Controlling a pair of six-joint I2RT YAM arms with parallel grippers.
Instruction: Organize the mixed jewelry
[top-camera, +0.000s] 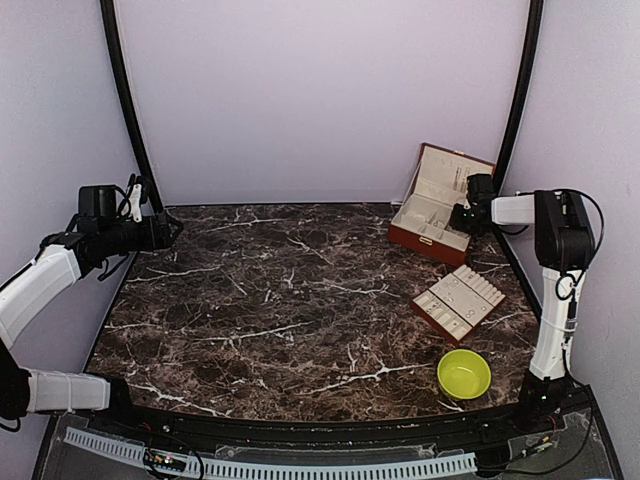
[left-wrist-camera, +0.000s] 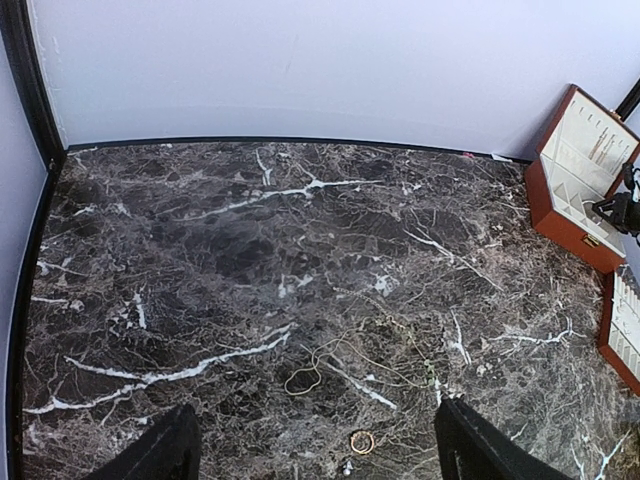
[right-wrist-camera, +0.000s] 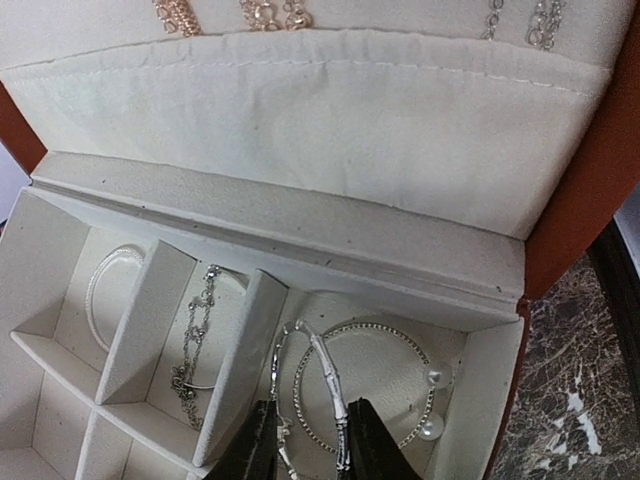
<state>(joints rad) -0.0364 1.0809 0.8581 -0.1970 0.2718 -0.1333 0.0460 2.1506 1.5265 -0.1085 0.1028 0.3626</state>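
We list the left gripper (left-wrist-camera: 315, 410) spread wide and empty over a thin chain loop (left-wrist-camera: 303, 378) and ring (left-wrist-camera: 361, 441) on the marble table (left-wrist-camera: 200, 250), and the right gripper (right-wrist-camera: 312, 445) narrowed astride a silvery bangle (right-wrist-camera: 326, 380) inside the reddish-brown box (right-wrist-camera: 585, 200), though we cannot tell whether it grips.

Left gripper (left-wrist-camera: 315, 455) hovers raised, fingers spread wide. Right gripper (right-wrist-camera: 310, 440) reaches forward, angled downward, fingers narrowly parted.

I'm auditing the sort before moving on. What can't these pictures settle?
Top view: bowl and tray contents, too small.
Top view: loose chain and ring, too small; left wrist view shows them.
Right wrist view: whether the right gripper pinches the bangle; bottom edge cuts off the fingers.
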